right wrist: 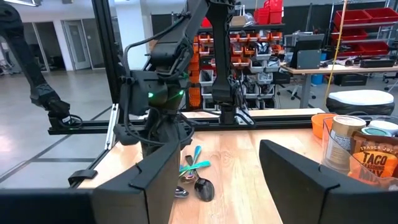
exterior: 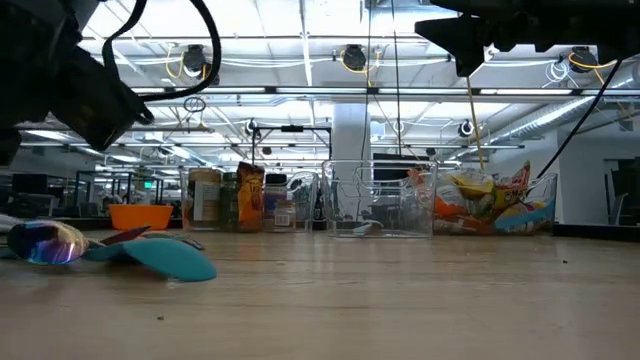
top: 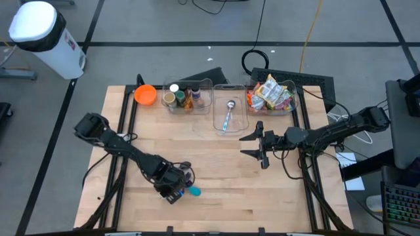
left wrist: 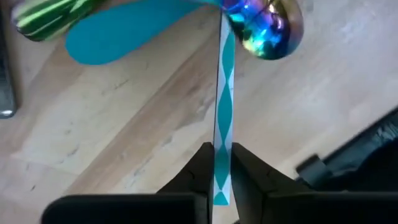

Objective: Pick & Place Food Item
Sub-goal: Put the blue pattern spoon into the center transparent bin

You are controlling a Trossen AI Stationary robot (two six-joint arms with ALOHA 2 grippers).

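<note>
We see the left gripper [left wrist: 222, 163] low over the front-left of the wooden table [top: 216, 170], its fingers pinched tight on the thin teal-and-white handle of an iridescent spoon [left wrist: 264, 28]. In the left wrist view the spoon's long axis runs straight out from between the fingers, its shiny bowl pointing away from the gripper. A teal spoon [exterior: 165, 258] lies just beside it. The right gripper [top: 252, 145] hovers mid-table, jaws spread wide, holding nothing.
</note>
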